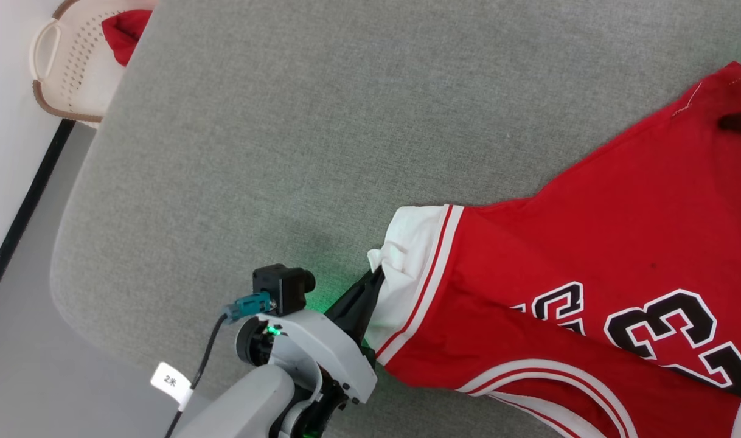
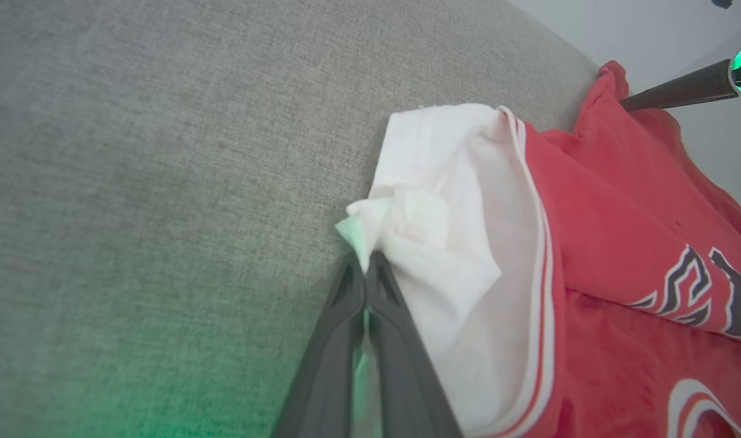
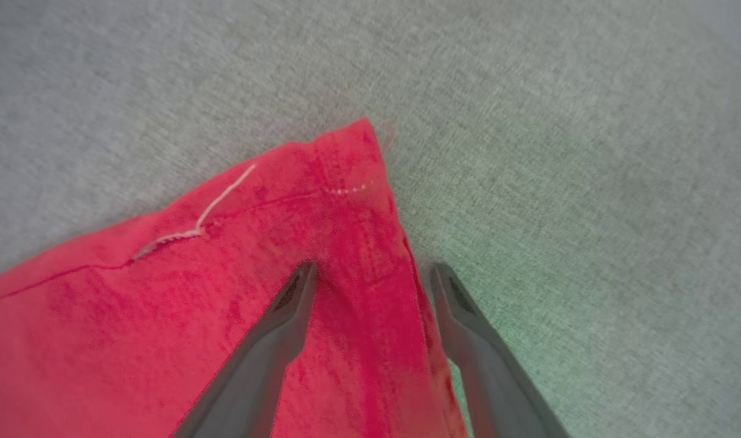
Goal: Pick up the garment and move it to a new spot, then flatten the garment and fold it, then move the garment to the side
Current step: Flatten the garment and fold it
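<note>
Nearest, at the bottom of the head view: pale left forearm, wrist camera, and a cable with a white tag [image 1: 170,381]; just past that, left gripper [image 1: 375,275], fingers pressed together on a bunched fold of the white sleeve [image 2: 443,182] of the garment [image 1: 589,243]; pinches that fold at the sleeve's outer edge, gathered into a small peak over the grey fabric-covered surface [image 1: 273,140]; green glow on the grey beside the fingers; beyond the sleeve, red-and-white striped trim, then the red body lying across the right part of the surface, stretching away toward the upper right, black white-outlined "23" and lettering face up at the lower right; farther on, at the far hem corner, right gripper [image 3: 375,267], fingers spread wide, one over the red fabric, the other just off its edge over bare grey; grips nothing; cannot tell whether either finger touches the cloth; loose white thread [image 3: 200,222] along the hem seam there; farthest, past the surface's upper-left edge, pale perforated basket [image 1: 60,67] with a brown rim, red cloth [image 1: 124,33] inside, beside a white wall
</note>
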{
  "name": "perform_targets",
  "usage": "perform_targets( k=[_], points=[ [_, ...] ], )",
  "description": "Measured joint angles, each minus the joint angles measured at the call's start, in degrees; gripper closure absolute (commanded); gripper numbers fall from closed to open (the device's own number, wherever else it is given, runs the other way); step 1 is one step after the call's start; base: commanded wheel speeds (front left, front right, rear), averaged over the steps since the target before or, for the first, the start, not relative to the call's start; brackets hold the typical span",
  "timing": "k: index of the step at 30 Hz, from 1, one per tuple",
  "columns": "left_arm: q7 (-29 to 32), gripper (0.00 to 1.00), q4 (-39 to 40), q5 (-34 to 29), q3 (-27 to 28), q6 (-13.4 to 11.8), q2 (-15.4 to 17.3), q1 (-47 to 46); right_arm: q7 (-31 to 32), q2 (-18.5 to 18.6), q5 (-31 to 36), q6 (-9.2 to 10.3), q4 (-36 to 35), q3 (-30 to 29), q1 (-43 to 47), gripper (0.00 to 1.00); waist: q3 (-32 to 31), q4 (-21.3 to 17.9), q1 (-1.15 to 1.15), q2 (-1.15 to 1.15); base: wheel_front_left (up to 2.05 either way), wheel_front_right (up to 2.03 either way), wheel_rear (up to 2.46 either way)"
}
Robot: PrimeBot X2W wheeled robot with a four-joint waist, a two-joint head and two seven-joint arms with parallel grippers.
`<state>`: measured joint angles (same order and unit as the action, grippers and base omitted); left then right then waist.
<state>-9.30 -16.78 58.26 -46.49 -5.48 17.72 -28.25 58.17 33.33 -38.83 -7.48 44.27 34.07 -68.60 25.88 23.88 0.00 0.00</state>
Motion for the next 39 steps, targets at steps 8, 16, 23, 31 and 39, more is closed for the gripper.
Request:
perform_targets(
  k=[8, 16, 23, 31, 39],
  points=[
    [-0.29, 1.00, -1.01, 0.23, 0.18, 0.01, 0.38, -0.01, 0.47, -1.88, 0.29, -0.05, 3.61, 0.29, -1.27, 1.00, -0.87, -0.99, 0.00, 0.00, 0.00, 0.00, 0.00],
    [4.13, 1.00, 1.64, 1.27, 0.80, -0.90, 4.14, -0.88, -2.30, -4.36, 0.41, -0.04, 6.23, -0.85, -2.12, 1.00, -3.31, -3.39, 0.00, 0.00, 0.00, 0.00, 0.00],
    [10.58, 1.00, 6.99, 1.05, 2.42, -2.43, 10.96, -5.89, -5.84, -5.98, -1.51, -0.04, 3.23, -0.01, -3.00, 1.00, -6.70, -6.36, 0.00, 0.00, 0.00, 0.00, 0.00],
    [19.05, 1.00, 9.11, 0.38, 4.74, -2.25, 16.99, -16.74, -12.24, -5.16, -3.56, -0.04, -2.87, 2.87, -5.24, 1.00, -11.08, -10.34, 0.00, 0.00, 0.00, 0.00, 0.00],
    [25.35, 1.00, 3.35, 0.79, 6.15, 0.55, 16.01, -30.59, -20.86, -4.44, -2.74, -0.04, -4.69, 5.02, -8.71, 1.00, -15.69, -14.03, 0.00, 0.00, 0.00, 0.00, 0.00]
  ],
)
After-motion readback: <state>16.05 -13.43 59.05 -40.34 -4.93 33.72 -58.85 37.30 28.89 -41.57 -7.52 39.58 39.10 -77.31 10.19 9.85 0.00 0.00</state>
